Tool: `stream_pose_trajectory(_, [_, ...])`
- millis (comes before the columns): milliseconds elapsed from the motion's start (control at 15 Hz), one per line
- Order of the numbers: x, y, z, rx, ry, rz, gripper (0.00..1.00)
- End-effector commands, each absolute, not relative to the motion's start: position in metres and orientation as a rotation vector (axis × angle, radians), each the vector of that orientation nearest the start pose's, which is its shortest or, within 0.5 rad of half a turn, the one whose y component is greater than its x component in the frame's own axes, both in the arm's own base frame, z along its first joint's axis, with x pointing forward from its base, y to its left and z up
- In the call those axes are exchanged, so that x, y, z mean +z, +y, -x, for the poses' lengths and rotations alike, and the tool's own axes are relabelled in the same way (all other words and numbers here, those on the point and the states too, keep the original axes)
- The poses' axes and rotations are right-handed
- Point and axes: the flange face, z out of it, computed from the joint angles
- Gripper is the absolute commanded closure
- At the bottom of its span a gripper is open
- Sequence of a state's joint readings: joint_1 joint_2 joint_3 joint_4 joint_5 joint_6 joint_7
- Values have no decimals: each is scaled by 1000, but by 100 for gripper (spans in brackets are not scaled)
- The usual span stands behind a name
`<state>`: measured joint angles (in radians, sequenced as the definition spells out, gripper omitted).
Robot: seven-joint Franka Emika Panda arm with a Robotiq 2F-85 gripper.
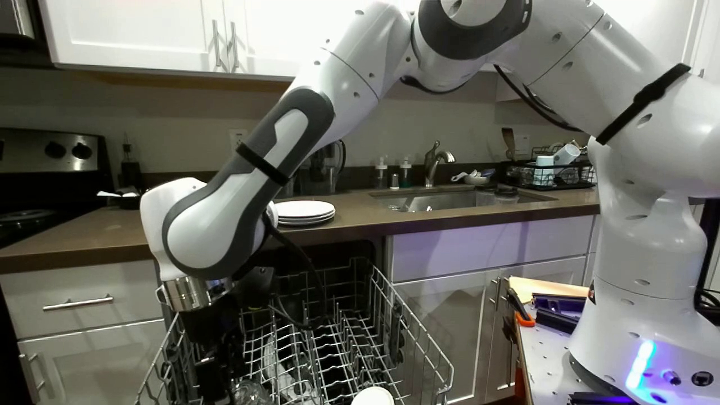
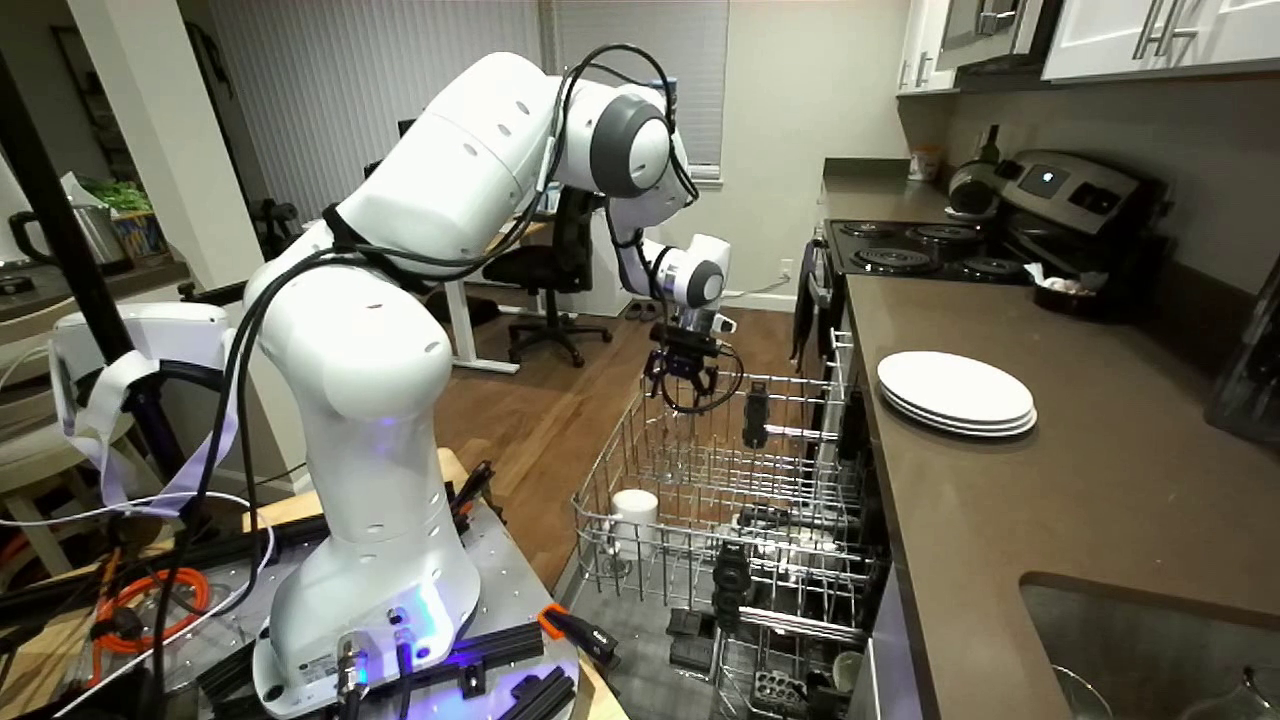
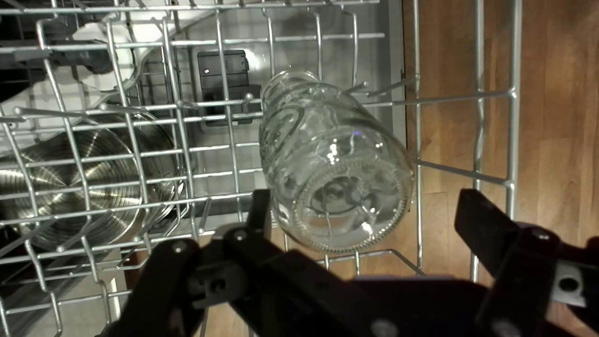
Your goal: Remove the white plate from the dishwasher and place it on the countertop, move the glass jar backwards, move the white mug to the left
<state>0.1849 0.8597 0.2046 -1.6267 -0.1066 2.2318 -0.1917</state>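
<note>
"Gripper (image 3: 366, 210) — holding anything?"

"No, it's spread wide with nothing in its grasp. In the wrist view the glass jar (image 3: 339, 175) shows between its fingers (image 3: 482, 217), base toward the camera; whether they touch it, I can't tell."

"What's around the jar?"

"The dishwasher rack (image 3: 513, 135) it sits in, and at nine o'clock, below its wires, a round metal vessel (image 3: 79, 180)."

"And the white mug (image 2: 635, 510)?"

"In the rack too, toward eight o'clock of it in an exterior view."

"The white plates (image 2: 955, 387)?"

"Stacked on the countertop (image 2: 1085, 500), at two o'clock from the rack in that same view — which one the task means, I can't say."
</note>
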Motion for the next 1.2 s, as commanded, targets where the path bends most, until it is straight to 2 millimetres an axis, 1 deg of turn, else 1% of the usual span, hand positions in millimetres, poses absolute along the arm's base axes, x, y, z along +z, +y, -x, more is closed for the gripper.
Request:
stream_pose_trajectory(0, [93, 245, -623, 408, -948, 2914, 0])
stream_pose_trajectory(200, [82, 247, -625, 453, -949, 2911, 0])
stream_pose_trajectory(667, [57, 238, -623, 613, -928, 2907, 0])
stream_pose_trajectory(1000, [46, 237, -625, 621, -919, 2900, 0])
stream_pose_trajectory(1067, [45, 237, -625, 621, -919, 2899, 25])
stream_pose_trajectory(1133, [44, 237, -626, 621, -918, 2898, 26])
